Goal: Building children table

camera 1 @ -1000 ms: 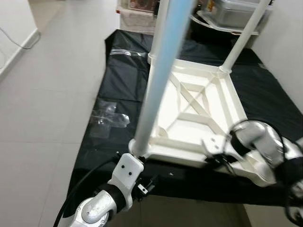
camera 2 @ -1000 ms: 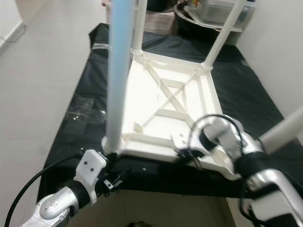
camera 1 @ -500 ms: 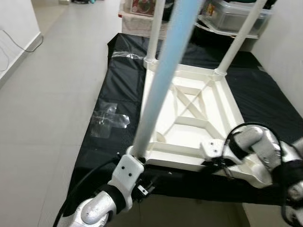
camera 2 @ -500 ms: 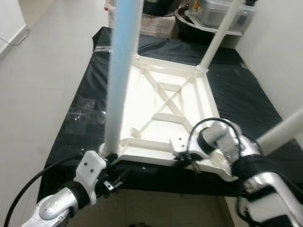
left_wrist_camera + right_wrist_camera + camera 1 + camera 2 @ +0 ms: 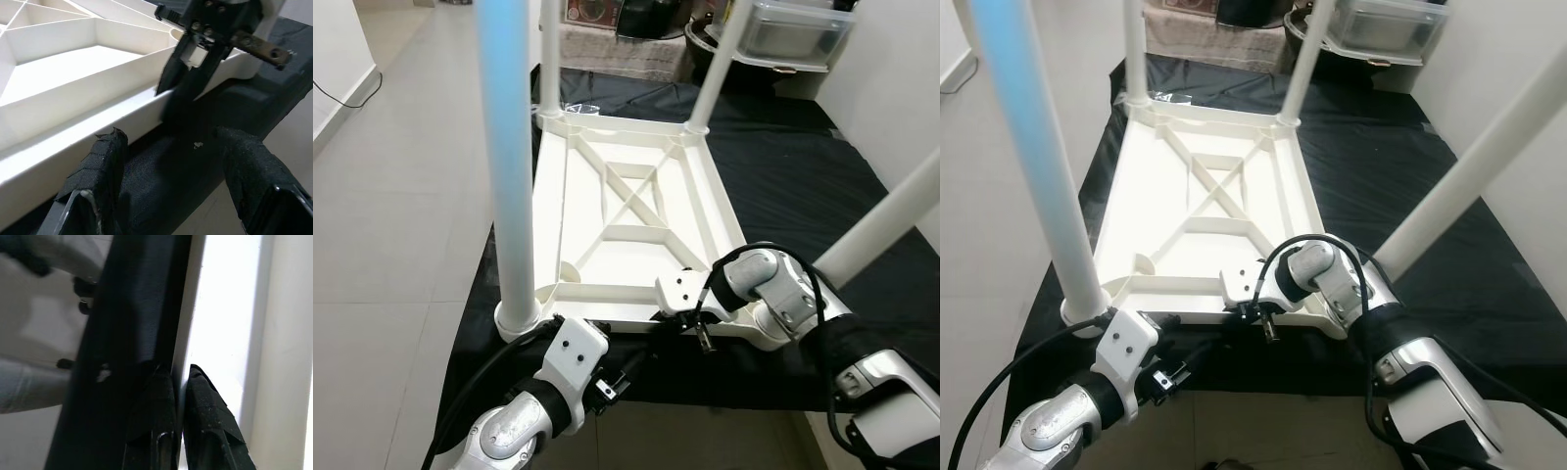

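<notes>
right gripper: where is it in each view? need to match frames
Left eye: right gripper low, right of centre, on the upturned table's near rim.
Right eye: low centre, same rim.
Left wrist: facing the camera, fingers clamped on the rim.
Right wrist: its own fingers pinch the rim's thin wall.
Shared landmark: the white near rim against the black mat.

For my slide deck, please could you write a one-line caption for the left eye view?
Both grippers meet the near rim of the upturned white table: right gripper pinching the edge, left gripper open just below.
</notes>
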Robot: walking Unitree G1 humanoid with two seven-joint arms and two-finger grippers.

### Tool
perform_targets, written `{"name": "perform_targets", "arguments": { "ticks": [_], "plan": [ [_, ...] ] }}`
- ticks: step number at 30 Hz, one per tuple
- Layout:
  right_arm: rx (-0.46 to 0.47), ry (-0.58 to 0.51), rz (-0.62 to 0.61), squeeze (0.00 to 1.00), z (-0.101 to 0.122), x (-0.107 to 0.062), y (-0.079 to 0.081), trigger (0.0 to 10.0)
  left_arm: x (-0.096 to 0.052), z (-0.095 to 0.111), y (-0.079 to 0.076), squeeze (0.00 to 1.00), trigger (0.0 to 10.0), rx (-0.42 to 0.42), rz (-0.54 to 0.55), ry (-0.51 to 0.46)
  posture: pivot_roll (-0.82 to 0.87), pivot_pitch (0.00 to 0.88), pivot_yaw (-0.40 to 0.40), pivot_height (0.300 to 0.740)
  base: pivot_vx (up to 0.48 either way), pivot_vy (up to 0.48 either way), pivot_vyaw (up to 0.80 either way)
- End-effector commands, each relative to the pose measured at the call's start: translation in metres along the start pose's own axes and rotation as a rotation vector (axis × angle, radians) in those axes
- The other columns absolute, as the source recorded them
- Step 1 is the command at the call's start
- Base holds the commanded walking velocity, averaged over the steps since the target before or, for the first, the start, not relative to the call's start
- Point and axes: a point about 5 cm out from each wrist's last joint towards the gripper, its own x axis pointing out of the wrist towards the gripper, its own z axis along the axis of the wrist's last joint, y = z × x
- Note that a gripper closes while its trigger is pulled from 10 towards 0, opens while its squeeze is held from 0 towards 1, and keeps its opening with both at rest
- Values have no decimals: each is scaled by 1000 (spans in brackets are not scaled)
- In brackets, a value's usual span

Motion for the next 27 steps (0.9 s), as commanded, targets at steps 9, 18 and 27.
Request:
{"name": "perform_targets", "arguments": {
  "ticks": [9,18,27],
  "plan": [
    [26,25,-32,1000,6,-6,-7,10000,2,-2,-4,0,10000,-19,-11,3,114,102,-162,740,0,0,0],
    [80,-30,-112,0,11,-23,0,10000,5,-6,-4,0,10000,-20,-7,7,121,67,-168,740,0,0,0],
    [197,-213,-551,0,12,-35,26,10000,18,-15,5,0,10000,-19,-2,21,100,0,-139,740,0,0,0]
  ]
}}
